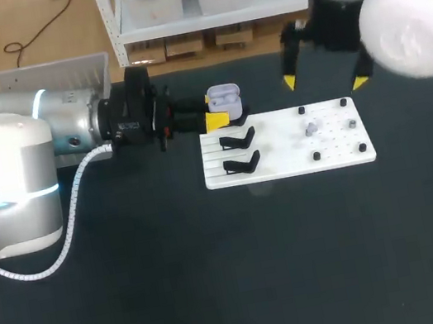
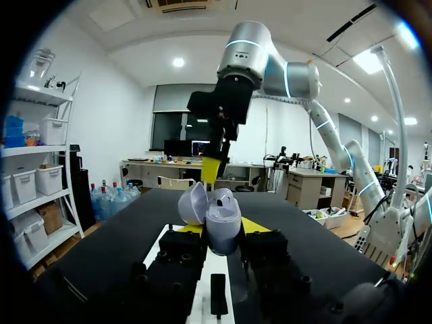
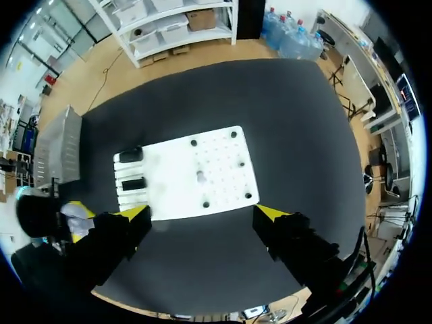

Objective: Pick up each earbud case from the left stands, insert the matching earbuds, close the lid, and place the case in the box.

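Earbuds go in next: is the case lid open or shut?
Open. The earbud case has its lid swung back off the body, as the left wrist view shows.

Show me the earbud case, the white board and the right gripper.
earbud case [image 2: 223,228], left wrist view, rounded body
white board [image 1: 283,160], head view, bare patch
right gripper [image 1: 325,82], head view, midway between yellow tips

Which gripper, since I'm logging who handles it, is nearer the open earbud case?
Left. The left gripper is shut on the earbud case, a yellow tip on each side. The right gripper hangs open, apart from it, above the white board.
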You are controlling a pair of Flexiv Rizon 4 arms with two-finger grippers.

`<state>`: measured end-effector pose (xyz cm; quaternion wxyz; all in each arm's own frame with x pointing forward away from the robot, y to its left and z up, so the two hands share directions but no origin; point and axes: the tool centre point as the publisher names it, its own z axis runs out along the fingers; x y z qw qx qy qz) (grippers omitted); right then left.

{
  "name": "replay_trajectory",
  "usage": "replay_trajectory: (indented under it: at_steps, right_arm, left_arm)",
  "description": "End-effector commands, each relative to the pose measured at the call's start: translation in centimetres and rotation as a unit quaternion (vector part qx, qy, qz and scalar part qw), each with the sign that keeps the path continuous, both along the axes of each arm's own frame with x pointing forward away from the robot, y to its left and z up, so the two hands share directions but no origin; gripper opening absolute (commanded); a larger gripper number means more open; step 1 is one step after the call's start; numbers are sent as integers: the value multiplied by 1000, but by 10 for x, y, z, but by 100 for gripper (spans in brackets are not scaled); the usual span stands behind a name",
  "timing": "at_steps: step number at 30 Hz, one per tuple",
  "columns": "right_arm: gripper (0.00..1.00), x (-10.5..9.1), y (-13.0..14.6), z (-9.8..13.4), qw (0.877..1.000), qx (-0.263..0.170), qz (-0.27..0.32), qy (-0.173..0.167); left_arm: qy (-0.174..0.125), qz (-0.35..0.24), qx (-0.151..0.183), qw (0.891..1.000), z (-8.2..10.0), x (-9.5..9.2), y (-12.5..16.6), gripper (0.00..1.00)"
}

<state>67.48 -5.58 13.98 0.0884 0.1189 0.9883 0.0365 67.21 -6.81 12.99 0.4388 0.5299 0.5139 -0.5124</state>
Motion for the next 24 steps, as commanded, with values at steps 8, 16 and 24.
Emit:
replay_trajectory:
  at_steps: [8, 16, 24]
  right_arm:
    - [100, 5, -4, -50, 1000, -10, -12, -21]
    - [100, 7, -4, -70, 999, 25, -22, 3]
    - [100, 10, 3, -85, 999, 46, -3, 4]
  left_arm:
    - [0, 0, -1, 1000, -1, 0, 0, 0]
    - [0, 0, -1, 1000, -1, 0, 0, 0]
    - [0, 0, -1, 1000, -1, 0, 0, 0]
